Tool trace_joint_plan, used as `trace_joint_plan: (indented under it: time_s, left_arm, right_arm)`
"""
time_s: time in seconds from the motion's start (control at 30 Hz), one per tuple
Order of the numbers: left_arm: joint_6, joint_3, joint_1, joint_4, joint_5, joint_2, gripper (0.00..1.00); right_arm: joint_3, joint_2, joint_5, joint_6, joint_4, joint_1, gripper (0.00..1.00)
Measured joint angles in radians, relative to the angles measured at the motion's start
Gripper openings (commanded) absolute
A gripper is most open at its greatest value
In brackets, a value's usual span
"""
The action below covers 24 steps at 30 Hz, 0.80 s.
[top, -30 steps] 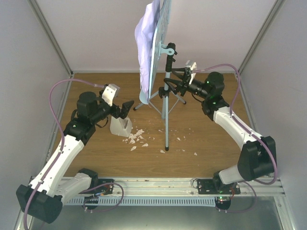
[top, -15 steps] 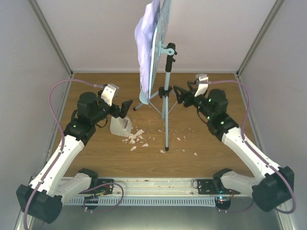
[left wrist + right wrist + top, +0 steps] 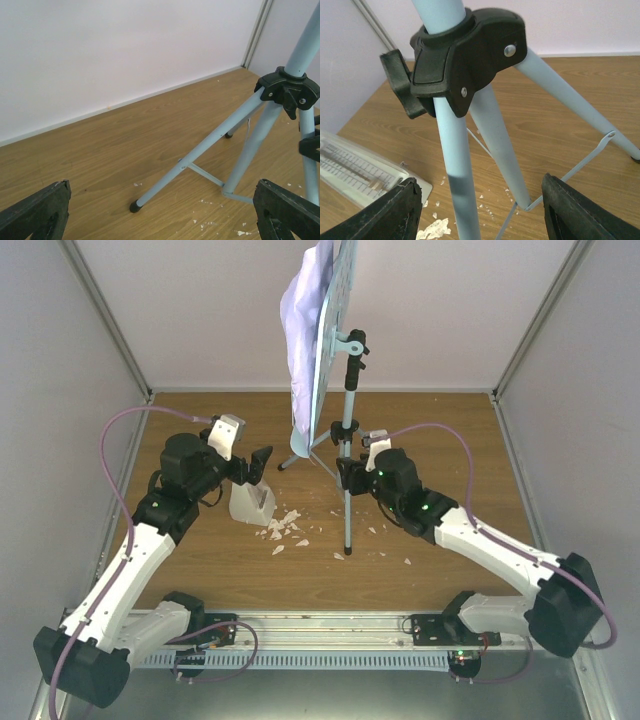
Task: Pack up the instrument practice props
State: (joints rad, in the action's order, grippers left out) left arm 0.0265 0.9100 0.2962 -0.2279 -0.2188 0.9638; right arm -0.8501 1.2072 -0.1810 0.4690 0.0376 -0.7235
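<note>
The light-blue music stand [image 3: 347, 430] stands upright mid-table, its desk [image 3: 330, 335] carrying the lilac sheet-music pages [image 3: 298, 310]. My right gripper [image 3: 345, 476] is low at the tripod, just under the black hub [image 3: 465, 50]. It is open [image 3: 485, 212], with two legs [image 3: 495, 135] between its fingers and neither finger touching them. The white metronome [image 3: 251, 506] sits left of the stand, seen also in the right wrist view [image 3: 360, 172]. My left gripper [image 3: 256, 470] hovers over the metronome, open [image 3: 160, 220] and empty, facing a tripod leg [image 3: 200, 155].
White crumbs [image 3: 287, 527] lie scattered on the wooden floor between the metronome and the near tripod foot [image 3: 348, 551]. White walls with metal corner posts [image 3: 110, 330] enclose the table on three sides. The stand's far foot [image 3: 134, 206] rests well away from the back wall.
My right arm has swung in from the right of the stand and dropped low, bringing its open fingers around the tripod legs below the hub. The left arm has barely moved.
</note>
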Motion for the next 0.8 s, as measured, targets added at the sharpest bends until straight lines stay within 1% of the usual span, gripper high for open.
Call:
trace_joint_plan:
  time_s: [0.1, 0.17, 0.2, 0.23, 0.37, 0.47, 0.57, 0.7, 0.8]
  left_arm:
    - [0.000, 0.000, 0.000, 0.000, 0.000, 0.000, 0.99]
    - [0.000, 0.000, 0.000, 0.000, 0.002, 0.000, 0.99]
    - [0.000, 0.000, 0.000, 0.000, 0.002, 0.000, 0.99]
    - [0.000, 0.000, 0.000, 0.000, 0.003, 0.000, 0.99]
    - [0.000, 0.000, 0.000, 0.000, 0.003, 0.000, 0.99]
    - [0.001, -0.001, 0.000, 0.002, -0.011, 0.000, 0.99]
    - [0.003, -0.011, 0.000, 0.018, -0.094, 0.002, 0.98]
    - [-0.004, 0.000, 0.015, 0.048, -0.253, 0.045, 0.94]
    - [-0.017, 0.027, 0.062, 0.077, -0.349, 0.105, 0.90]
  right_arm:
    - [-0.048, 0.061, -0.038, -0.004, 0.013, -0.020, 0.50]
    - [-0.075, 0.096, -0.066, -0.010, 0.016, -0.037, 0.36]
    - [-0.084, 0.107, -0.078, -0.015, 0.016, -0.044, 0.26]
    - [-0.088, 0.114, -0.088, -0.024, 0.017, -0.049, 0.19]
    - [-0.089, 0.116, -0.129, -0.043, 0.018, -0.056, 0.01]
    - [-0.087, 0.115, -0.135, -0.057, 0.015, -0.055, 0.01]
    - [-0.058, 0.092, -0.096, -0.077, -0.010, -0.033, 0.01]
    - [0.007, 0.010, 0.050, -0.163, -0.016, 0.060, 0.01]
    - [0.032, -0.031, 0.180, -0.254, -0.002, 0.156, 0.01]
